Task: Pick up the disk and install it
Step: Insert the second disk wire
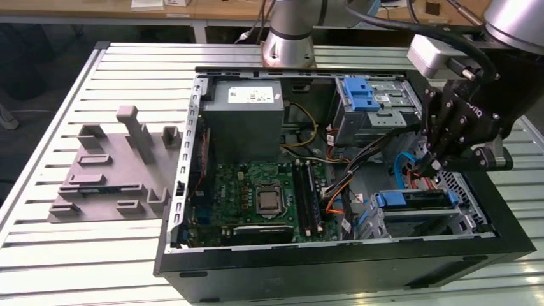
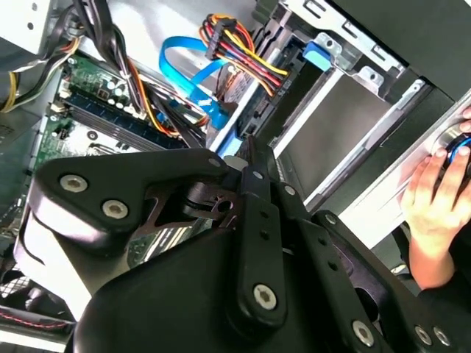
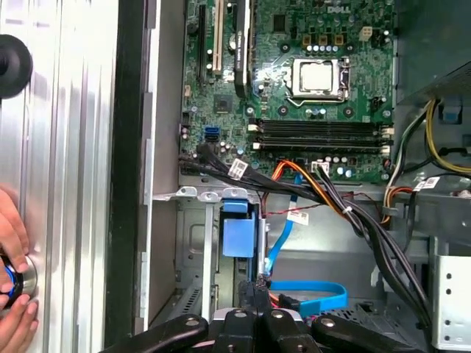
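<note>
Gripper (image 1: 432, 167) just above seated disk (image 1: 416, 203)

The computer case (image 1: 340, 268) is black outside, with bare grey metal inside. The circuit board (image 1: 255, 197) is green, dotted with silver and black parts, and carries a shiny silver square chip (image 3: 318, 77). The big box (image 1: 244, 124) beside it is grey with a small white sticker. Drive brackets (image 1: 361, 95) are bright blue against silver cages. One flat cable (image 3: 313, 298) is light blue; bundled wires (image 2: 235, 62) run red, orange, yellow and black. The gripper (image 1: 437, 162) is black. The table (image 1: 51, 248) is pale, striped with grooves, and a grey moulded tray (image 1: 106, 172) lies on it.
</note>
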Robot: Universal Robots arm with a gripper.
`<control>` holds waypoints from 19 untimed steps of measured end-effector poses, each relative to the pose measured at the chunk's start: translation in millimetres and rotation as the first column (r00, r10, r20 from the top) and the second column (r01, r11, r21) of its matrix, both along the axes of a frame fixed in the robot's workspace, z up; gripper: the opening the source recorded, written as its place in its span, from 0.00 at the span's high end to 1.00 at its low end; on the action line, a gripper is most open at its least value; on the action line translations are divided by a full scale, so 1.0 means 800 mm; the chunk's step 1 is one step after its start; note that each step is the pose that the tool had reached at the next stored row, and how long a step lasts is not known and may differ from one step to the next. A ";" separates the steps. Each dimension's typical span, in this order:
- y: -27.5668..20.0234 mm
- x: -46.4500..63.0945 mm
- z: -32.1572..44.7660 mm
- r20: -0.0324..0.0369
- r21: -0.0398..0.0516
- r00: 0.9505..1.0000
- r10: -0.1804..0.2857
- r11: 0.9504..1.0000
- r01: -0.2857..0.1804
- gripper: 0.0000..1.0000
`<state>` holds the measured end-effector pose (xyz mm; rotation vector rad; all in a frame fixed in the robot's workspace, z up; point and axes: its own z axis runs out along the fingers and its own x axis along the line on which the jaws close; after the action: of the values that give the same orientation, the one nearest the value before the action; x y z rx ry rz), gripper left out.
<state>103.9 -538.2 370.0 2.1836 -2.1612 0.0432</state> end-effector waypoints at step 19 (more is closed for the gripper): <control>0.0269 0.000 0.0036 0.000 -0.001 1.000 0.000 1.000 0.000 0.75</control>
<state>103.9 -516.6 372.9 2.1833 -2.1609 0.0438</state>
